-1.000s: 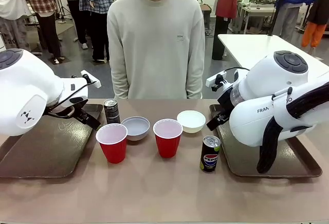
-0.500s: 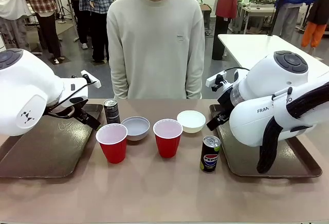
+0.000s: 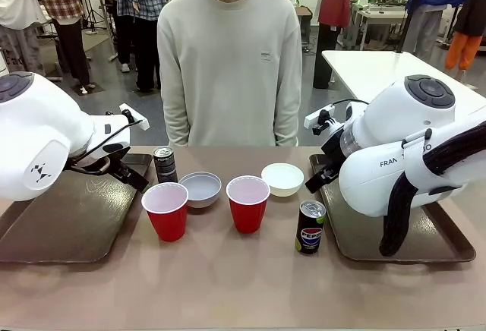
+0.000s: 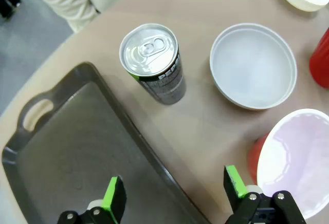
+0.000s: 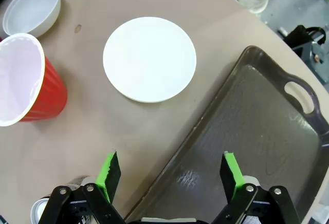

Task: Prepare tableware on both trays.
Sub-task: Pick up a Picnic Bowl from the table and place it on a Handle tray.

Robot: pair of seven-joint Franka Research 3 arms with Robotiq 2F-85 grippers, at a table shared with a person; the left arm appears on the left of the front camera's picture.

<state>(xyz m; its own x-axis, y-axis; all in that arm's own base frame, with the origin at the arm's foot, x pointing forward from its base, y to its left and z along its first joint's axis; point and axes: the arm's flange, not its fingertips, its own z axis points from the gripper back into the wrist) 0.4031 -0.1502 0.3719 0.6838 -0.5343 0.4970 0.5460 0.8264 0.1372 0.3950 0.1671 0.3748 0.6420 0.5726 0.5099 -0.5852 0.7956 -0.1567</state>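
Jaws of the left gripper (image 4: 174, 188) stand wide apart with nothing between them. They hover over the inner rim of the left tray (image 4: 77, 147), one finger above the bare tray floor and the other above the table (image 3: 228, 285). Ahead of these jaws, a dark can (image 4: 154, 64) stands upright on the table just beside the tray's rim. The left red cup (image 4: 298, 157) sits close by the table-side finger, not touching it. The left bowl (image 4: 253, 64) lies beyond that cup, near the can.

Further right on the table, the right red cup (image 3: 247, 203) stands upright with the right bowl (image 3: 282, 179) behind and beside it. The Pepsi can (image 3: 310, 227) stands nearer the robot, just outside the right tray (image 3: 357, 232). A person (image 3: 231, 65) stands at the far side of the table.

The right gripper (image 5: 169, 170) is likewise spread wide and holds nothing. It straddles its tray's inner rim, with the right bowl ahead of the jaws and apart from them.
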